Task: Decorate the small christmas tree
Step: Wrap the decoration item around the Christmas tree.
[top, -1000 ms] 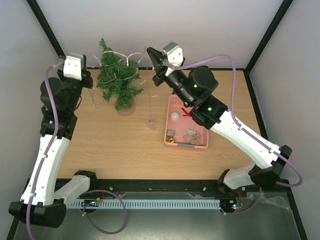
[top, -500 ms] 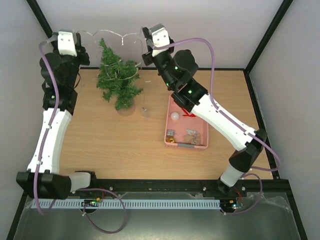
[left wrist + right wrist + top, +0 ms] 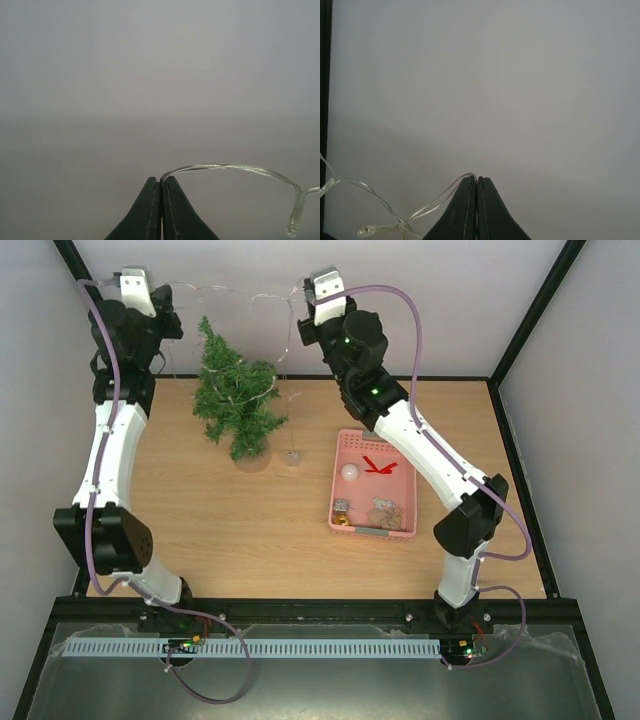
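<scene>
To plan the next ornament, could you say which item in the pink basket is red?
The red ornament at the basket's far end, right of the white ball; no other item is red.

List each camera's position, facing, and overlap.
Top external: above and behind the bases, looking down at the wooden table, small dark green bristly christmas tree and pink plastic basket; left arm and right arm show.
Left wrist: on the raised left arm, facing a blank grey wall; left gripper shut on a thin clear light-string wire.
Right wrist: likewise on the right arm; right gripper shut on that wire.
Shared: both wrist views see only wire and wall.
</scene>
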`<move>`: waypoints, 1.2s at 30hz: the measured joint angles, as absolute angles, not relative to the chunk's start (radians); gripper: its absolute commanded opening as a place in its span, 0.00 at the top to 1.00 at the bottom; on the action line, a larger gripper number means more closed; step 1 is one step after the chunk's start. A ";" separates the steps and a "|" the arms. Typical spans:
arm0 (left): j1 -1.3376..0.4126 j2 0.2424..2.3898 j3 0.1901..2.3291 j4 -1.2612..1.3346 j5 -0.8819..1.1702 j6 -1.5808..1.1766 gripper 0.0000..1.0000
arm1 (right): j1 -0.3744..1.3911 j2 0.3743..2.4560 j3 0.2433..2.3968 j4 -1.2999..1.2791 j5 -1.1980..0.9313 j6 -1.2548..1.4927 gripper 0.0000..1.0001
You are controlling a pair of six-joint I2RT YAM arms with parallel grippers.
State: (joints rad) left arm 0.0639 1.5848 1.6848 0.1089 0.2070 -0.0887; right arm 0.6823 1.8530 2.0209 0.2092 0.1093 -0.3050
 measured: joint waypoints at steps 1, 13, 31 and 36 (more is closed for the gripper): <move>0.064 1.607 1.705 0.097 0.221 -0.104 0.98 | 0.673 1.861 2.021 0.207 0.107 -0.302 0.98; 0.065 1.846 1.939 -0.090 0.387 -0.214 0.73 | 0.577 1.929 2.021 0.154 0.108 -0.244 0.98; 0.070 1.782 1.948 -0.274 0.587 -0.295 0.39 | 0.468 1.929 2.005 0.134 0.055 -0.182 0.98; 0.073 1.734 1.942 -0.307 0.610 -0.284 0.38 | 0.464 1.929 2.005 0.131 0.036 -0.171 0.98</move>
